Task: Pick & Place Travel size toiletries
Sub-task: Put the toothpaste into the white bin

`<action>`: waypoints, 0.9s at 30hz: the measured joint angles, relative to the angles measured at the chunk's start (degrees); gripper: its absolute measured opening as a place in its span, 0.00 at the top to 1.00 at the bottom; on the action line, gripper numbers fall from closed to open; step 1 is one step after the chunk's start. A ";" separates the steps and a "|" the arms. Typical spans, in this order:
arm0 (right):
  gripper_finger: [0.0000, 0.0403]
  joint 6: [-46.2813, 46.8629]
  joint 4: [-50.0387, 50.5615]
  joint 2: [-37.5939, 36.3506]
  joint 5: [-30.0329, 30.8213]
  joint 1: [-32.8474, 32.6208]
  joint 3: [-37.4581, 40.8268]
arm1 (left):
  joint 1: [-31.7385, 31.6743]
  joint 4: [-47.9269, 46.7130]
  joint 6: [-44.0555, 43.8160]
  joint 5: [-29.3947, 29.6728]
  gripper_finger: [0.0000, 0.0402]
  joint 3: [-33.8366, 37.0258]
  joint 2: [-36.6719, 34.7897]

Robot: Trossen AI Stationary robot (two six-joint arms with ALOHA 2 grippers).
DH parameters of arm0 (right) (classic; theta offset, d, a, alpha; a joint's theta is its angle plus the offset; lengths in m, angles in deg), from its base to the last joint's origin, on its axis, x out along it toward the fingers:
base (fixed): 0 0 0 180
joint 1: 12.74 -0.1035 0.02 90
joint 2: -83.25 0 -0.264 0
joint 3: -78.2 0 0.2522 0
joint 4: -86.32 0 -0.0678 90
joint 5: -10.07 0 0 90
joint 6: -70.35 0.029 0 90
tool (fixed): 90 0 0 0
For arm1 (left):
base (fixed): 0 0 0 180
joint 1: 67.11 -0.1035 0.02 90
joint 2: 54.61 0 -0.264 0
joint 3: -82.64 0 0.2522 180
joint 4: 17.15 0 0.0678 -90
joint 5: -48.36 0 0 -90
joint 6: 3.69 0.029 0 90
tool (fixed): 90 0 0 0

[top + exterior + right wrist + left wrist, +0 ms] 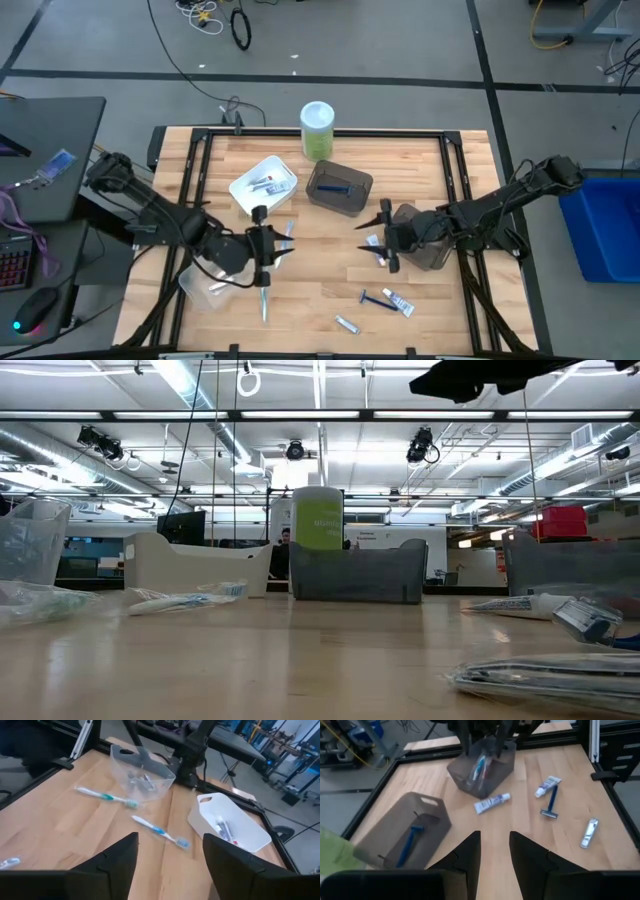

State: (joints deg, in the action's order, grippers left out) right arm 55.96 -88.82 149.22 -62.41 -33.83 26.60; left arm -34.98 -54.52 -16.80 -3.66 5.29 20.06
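Left claw (280,246) released, empty, frame centre-left | right claw (372,238) released, empty | toothbrush (161,831) likely light, stiff, slippery; grip mid-handle

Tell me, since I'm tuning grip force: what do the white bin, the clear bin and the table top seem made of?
White bin: likely matte opaque plastic, with smooth moulded walls and a handle cutout. Clear bin: seemingly glossy transparent plastic; its contents show through. Table top: looks like light wood with visible grain and plank seams, finish smooth.

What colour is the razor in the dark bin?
Blue razor, lying in the dark bin; clearest in the left wrist view.
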 joint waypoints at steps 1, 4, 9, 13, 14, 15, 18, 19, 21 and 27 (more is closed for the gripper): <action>0.41 0.15 -0.17 0.00 0.00 0.12 0.00 | -0.61 0.55 0.68 -0.10 0.72 0.00 0.01; 0.40 0.15 -0.38 0.00 0.00 0.45 0.00 | -2.88 1.15 1.82 -0.13 0.72 0.00 0.01; 0.37 0.48 -2.59 0.00 -0.15 0.45 0.00 | -8.28 0.96 0.59 -1.93 0.72 0.00 0.01; 0.33 -0.02 -4.14 0.00 -0.13 0.83 0.00 | -12.82 0.80 0.42 -8.62 0.72 -0.02 0.51; 0.32 -0.51 -4.45 0.00 -0.12 1.04 0.00 | -13.75 0.56 1.53 -10.23 0.72 -0.02 0.56; 0.31 -0.43 -4.69 0.00 -0.11 1.33 0.00 | -14.65 0.68 2.51 -11.80 0.72 -0.02 0.56; 0.28 2.32 -4.69 0.00 -0.09 2.05 0.00 | -16.75 0.74 3.17 -15.40 0.72 -0.02 0.53; 0.27 3.22 -4.71 0.00 -0.09 2.27 0.00 | -17.20 0.69 2.68 -15.69 0.72 -0.02 0.53; 0.24 5.68 -4.67 0.00 -0.07 2.46 0.00 | -17.88 0.87 1.77 -15.26 0.72 -0.02 0.53; 0.19 22.44 -3.94 0.00 -4.42 1.40 0.00 | -18.31 -0.10 1.75 -14.73 0.72 -0.02 0.53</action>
State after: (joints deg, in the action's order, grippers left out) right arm 78.40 -92.75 149.22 -66.82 -32.43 26.60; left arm -53.28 -54.62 -15.05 -18.40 5.27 20.59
